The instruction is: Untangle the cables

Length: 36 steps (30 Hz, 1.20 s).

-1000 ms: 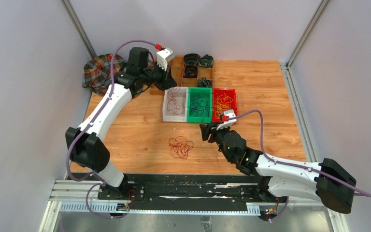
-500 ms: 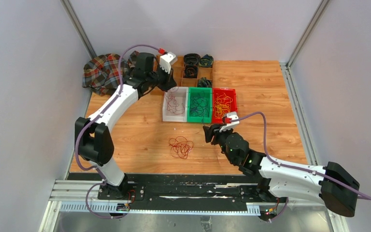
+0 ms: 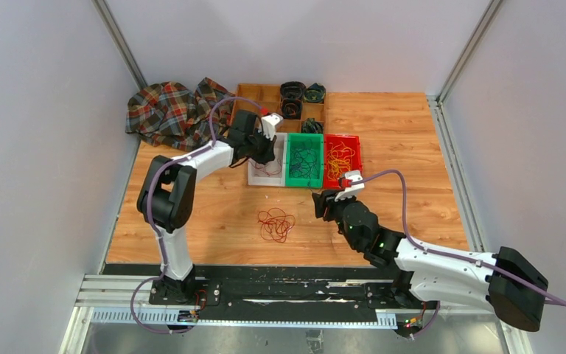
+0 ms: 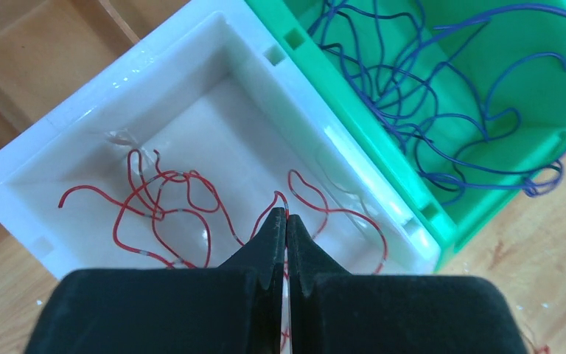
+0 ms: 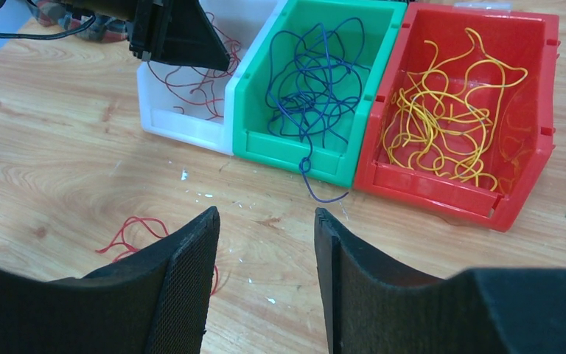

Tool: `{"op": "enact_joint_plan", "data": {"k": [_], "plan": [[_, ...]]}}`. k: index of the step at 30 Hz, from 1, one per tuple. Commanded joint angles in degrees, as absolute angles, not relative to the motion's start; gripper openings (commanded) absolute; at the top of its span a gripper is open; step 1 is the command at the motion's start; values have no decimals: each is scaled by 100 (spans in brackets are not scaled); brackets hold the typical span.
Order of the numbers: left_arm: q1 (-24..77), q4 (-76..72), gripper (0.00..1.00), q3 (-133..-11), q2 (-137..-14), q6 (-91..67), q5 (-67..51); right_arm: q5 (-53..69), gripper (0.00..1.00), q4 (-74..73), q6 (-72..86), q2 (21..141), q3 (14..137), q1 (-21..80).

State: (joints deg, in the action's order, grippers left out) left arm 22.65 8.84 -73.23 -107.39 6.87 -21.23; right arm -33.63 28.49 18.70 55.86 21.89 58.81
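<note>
1. Cables (image 3: 275, 225) lie as a small loose knot of thin red loops on the bare surface, toward the middle of the near edge and well apart from the bins.
2. More of them sit sorted by colour in three bins set in a row toward the far edge. Curly red strands (image 4: 162, 214) are in the white bin (image 4: 155, 63), blue strands (image 5: 317, 88) in the green bin (image 5: 295, 155), and yellow strands (image 5: 442, 125) in the red bin (image 5: 449, 195).
3. One blue strand drapes over the green bin's front wall onto the surface.
4. Above the white bin hangs the left gripper (image 4: 286, 220), jaws clenched on a single red strand that comes out at their tips.
5. Between the knot and the bins hovers the right gripper (image 5: 265, 221), jaws released and holding nothing.
6. In the right wrist view, one finger covers most of the knot.
7. From above, the left arm hides part of the white bin.
8. How far the pinched strand runs between the jaws cannot be made out.
</note>
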Motion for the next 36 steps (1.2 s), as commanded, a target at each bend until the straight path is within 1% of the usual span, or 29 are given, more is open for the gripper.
{"op": "enact_joint_plan", "data": {"k": [1, 6, 7, 8, 9, 10, 11, 14, 15, 17, 20, 23, 28, 30, 32, 36], "plan": [[2332, 240, 1, -7457, -11044, 642, -1876, -3370, 50, 2777, 1975, 5739, 2371, 5767], [2399, 258, 1, -7653, -11317, 612, -1866, -3281, 50, 2685, 1882, 5813, 2439, 5735], [2414, 294, 1, -7708, -11328, 614, -1871, -3259, 50, 2675, 1869, 5818, 2457, 5731], [2413, 355, 5, -7780, -11336, 599, -1886, -3248, 50, 2660, 1857, 5818, 2473, 5731], [2410, 422, 13, -7872, -11333, 589, -1907, -3238, 50, 2648, 1852, 5812, 2484, 5726], [2416, 523, 23, -7976, -11323, 588, -1951, -3227, 50, 2639, 1853, 5813, 2494, 5722], [2417, 661, 30, -8085, -11302, 593, -1993, -3206, 50, 2623, 1854, 5806, 2501, 5722], [2412, 1043, 45, -8347, -11141, 599, -2008, -3154, 50, 2540, 1854, 5752, 2530, 5722], [2414, 1188, 52, -8388, -11069, 621, -1992, -3135, 50, 2513, 1845, 5734, 2539, 5722], [2409, 1404, 61, -8451, -10918, 679, -1961, -3101, 50, 2459, 1837, 5702, 2549, 5717], [2408, 1811, 67, -8582, -10763, 711, -1841, -3040, 50, 2371, 1854, 5695, 2580, 5713], [2416, 2246, 84, -8755, -10637, 769, -1752, -2940, 51, 2316, 1862, 5707, 2624, 5713], [2416, 3013, 89, -8835, -10186, 1124, -1872, -2747, 52, 2177, 1847, 5802, 2758, 5713], [2411, 3376, 90, -8734, -9913, 1339, -2104, -2646, 52, 2171, 1855, 5839, 2768, 5713], [2412, 3749, 88, -8491, -9607, 1613, -2427, -2619, 52, 2179, 1863, 5876, 2751, 5713], [2416, 3985, 82, -7576, -8972, 2025, -3210, -2383, 52, 2174, 1944, 5927, 2654, 5713]]}}
